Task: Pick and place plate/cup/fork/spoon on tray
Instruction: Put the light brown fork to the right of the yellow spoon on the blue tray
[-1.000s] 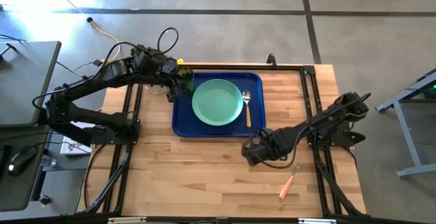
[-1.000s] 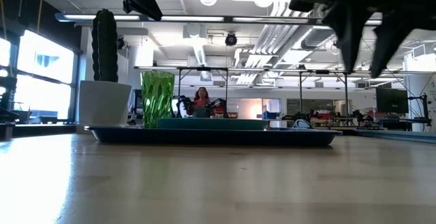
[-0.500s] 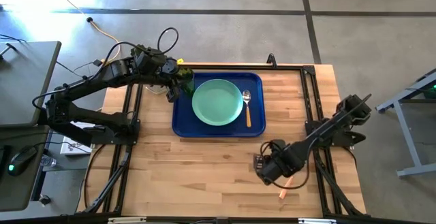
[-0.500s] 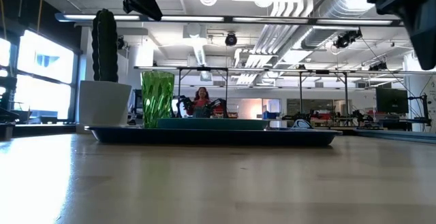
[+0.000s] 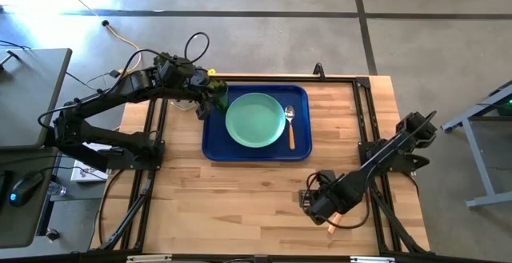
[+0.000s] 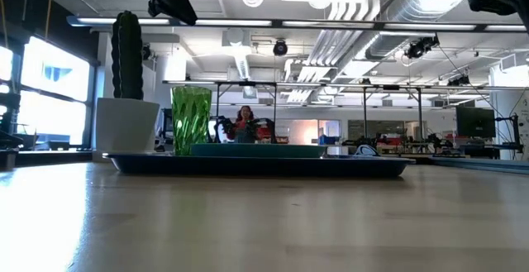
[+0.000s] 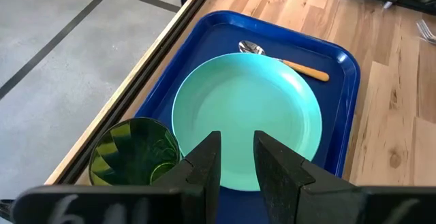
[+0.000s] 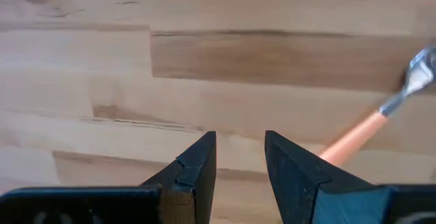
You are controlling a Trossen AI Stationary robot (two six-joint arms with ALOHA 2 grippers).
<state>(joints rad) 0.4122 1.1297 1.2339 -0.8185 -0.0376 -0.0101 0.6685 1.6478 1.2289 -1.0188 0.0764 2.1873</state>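
Right gripper (image 8: 238, 157) now nearer fork (image 8: 371, 120), over bare wooden table (image 5: 240, 199).

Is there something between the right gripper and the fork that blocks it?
Nothing visible does. The right gripper, jaws open, hangs over bare table, and the fork lies just beside it, uncovered.

Pale wood table (image 5: 240, 191), glossy blue tray (image 7: 344, 67), ribbed translucent cup (image 6: 191, 120)

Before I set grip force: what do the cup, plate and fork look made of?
Cup: translucent green with faceted walls, probably plastic, possibly glass. Plate: opaque mint green with a soft matte sheen, likely plastic or melamine. Fork: shiny silver metal tines and a smooth pinkish-orange handle, probably plastic.
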